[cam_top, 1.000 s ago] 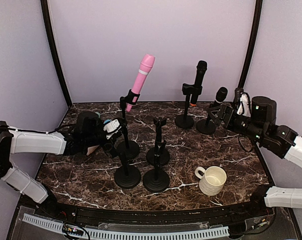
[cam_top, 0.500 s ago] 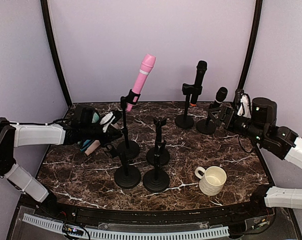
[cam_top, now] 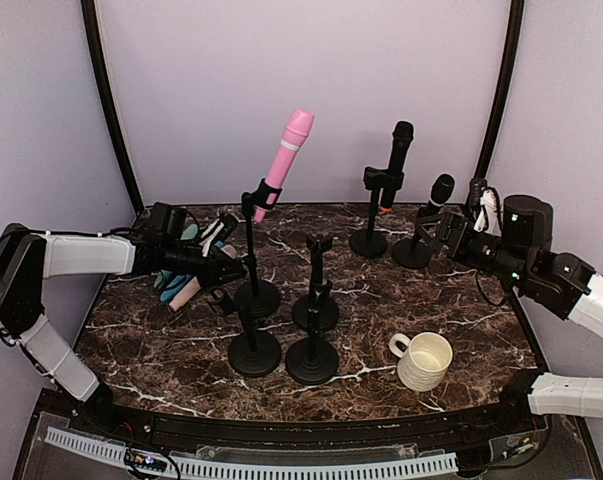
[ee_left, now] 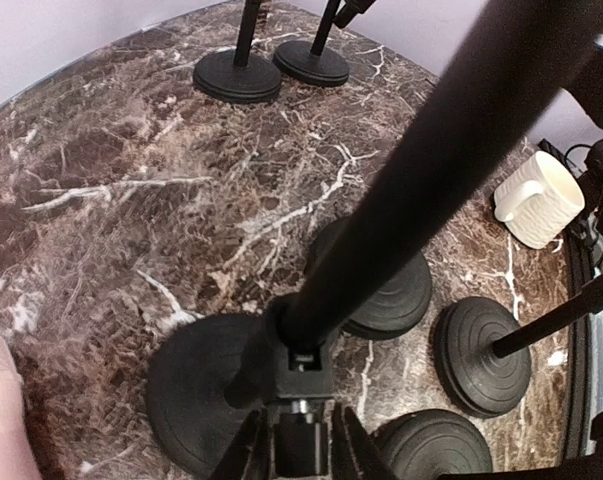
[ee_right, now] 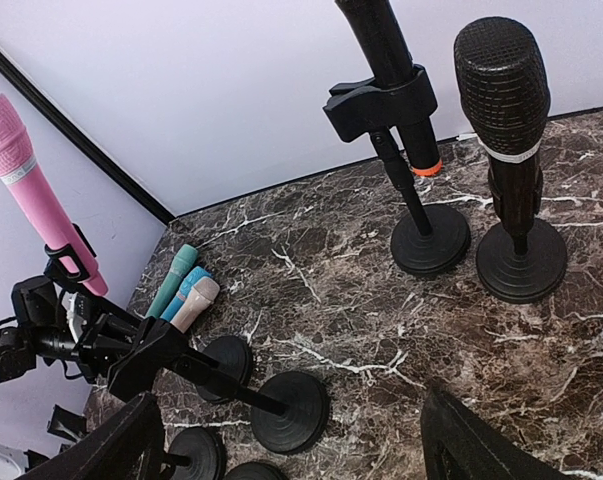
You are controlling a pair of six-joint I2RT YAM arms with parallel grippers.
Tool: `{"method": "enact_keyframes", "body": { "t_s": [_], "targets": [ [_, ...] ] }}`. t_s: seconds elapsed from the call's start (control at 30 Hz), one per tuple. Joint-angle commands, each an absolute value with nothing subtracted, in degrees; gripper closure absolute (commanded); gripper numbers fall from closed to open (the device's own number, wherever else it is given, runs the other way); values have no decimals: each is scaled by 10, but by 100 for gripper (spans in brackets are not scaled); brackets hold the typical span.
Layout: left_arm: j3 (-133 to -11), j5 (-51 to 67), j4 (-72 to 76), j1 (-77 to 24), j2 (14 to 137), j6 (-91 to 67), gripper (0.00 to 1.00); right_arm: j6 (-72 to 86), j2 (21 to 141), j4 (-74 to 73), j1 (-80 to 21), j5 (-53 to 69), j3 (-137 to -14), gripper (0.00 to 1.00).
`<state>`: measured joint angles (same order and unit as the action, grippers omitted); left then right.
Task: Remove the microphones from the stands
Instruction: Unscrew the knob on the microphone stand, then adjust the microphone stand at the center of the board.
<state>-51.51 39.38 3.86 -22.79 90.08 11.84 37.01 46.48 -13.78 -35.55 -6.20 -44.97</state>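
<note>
Black fingers of the left gripper (cam_top: 231, 266) are drawn nearly together, tips against the slim black metal stand (cam_top: 250, 240). Above and just beyond them, the pink cylindrical microphone (cam_top: 284, 160) sits clipped atop that stand. Far across, the right gripper (cam_top: 441, 232) gapes wide.

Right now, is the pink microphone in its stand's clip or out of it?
In. The pink microphone sits tilted, head up, its lower end held in the black clip at the top of its stand.
</note>
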Motion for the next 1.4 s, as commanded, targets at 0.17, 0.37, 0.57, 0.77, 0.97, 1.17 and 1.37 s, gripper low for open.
{"method": "enact_keyframes", "body": {
  "t_s": [0.17,0.37,0.57,0.77,0.97,1.17,1.37],
  "targets": [
    [-491,356,23,-233,832,94,37,373,463,-118,-352,-60,-450,10],
    [-485,278,42,-233,737,116,32,361,483,-100,-353,-33,-459,10],
    [-552,257,21,-234,713,123,30,346,525,-78,-356,-3,-486,10],
    [-638,260,-17,-265,741,134,28,347,557,-58,-366,15,-499,10],
    [-697,259,-26,-283,779,149,27,350,558,-62,-379,5,-503,11],
    [-719,281,-28,-293,814,149,33,353,554,-71,-384,2,-502,11],
    [-693,279,-22,-294,802,145,67,354,548,-74,-388,-16,-499,11]
  ]
}}
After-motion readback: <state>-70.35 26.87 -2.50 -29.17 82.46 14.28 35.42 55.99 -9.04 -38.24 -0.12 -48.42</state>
